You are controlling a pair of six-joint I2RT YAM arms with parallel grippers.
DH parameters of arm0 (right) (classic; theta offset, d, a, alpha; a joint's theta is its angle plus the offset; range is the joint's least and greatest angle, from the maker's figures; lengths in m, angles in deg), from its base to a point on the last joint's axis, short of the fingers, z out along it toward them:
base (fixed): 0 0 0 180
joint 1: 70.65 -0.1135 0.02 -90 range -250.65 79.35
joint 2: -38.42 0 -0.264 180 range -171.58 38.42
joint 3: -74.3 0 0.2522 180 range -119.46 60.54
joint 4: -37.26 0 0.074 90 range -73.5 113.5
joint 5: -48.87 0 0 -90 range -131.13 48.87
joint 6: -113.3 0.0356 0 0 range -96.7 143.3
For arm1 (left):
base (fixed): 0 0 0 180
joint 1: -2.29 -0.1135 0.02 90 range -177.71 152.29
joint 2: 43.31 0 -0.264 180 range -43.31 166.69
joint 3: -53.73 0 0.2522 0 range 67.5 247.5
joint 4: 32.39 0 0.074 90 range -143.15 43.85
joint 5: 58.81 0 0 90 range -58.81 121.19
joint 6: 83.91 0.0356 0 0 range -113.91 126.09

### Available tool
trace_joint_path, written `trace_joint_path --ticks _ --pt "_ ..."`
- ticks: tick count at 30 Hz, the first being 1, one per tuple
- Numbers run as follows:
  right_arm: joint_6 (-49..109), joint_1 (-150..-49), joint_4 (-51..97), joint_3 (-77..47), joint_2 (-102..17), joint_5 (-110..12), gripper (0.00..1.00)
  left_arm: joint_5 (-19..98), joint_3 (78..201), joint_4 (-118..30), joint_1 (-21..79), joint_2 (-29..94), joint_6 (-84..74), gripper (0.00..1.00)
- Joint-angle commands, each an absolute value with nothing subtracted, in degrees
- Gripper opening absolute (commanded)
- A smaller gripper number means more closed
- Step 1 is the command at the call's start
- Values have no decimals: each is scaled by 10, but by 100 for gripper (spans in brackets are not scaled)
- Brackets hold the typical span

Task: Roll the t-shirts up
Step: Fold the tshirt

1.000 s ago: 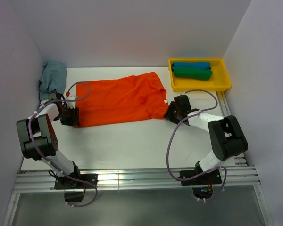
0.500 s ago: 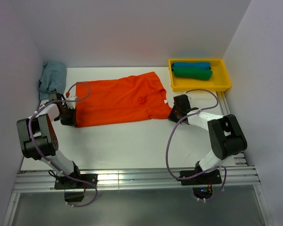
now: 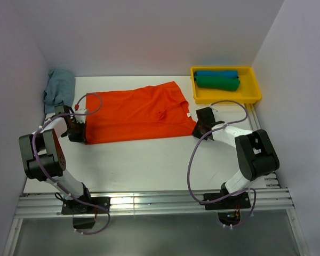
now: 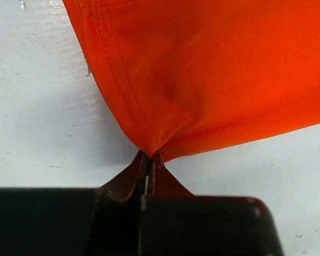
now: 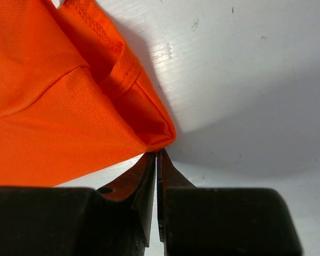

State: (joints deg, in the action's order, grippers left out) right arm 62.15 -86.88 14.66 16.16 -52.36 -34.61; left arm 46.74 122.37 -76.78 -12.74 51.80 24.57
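Seen from above, your orange-red t-shirt (image 3: pixel 138 114) lies spread flat across the middle of the white counter (image 3: pixel 149 160). Your left hand (image 4: pixel 149 159), at the shirt's 8 o'clock corner, has its fingers pressed together, pinching the hemmed corner. Your right hand (image 5: pixel 157 156), at the 4 o'clock corner, pinches a folded corner the same way. A rolled green t-shirt (image 3: pixel 217 82) and a rolled blue t-shirt (image 3: pixel 216 73) lie side by side in the yellow tray (image 3: pixel 224 99) at 2 o'clock, and a crumpled grey-blue t-shirt (image 3: pixel 58 89) sits at 10 o'clock.

Bright, even light; perhaps slight blur
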Motion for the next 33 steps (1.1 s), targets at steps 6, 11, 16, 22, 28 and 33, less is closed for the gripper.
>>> trace_joint_path --ticks 6,11,16,22,28,33 --pt "610 -864 109 162 -473 -314 8 458 1230 -803 -128 500 287 0" --pt "619 -866 95 191 -442 -318 6 456 1220 -826 -128 488 310 0" --pt "633 -865 70 214 -388 -335 6 451 1201 -852 -129 468 332 0" --pt "659 -872 14 265 -300 -344 6 454 1179 -895 -128 425 363 0" --pt "716 -917 -51 313 -195 -334 8 456 1150 -932 -128 389 391 0" --pt "751 -953 -101 332 -145 -322 8 445 1122 -954 -128 354 410 0"
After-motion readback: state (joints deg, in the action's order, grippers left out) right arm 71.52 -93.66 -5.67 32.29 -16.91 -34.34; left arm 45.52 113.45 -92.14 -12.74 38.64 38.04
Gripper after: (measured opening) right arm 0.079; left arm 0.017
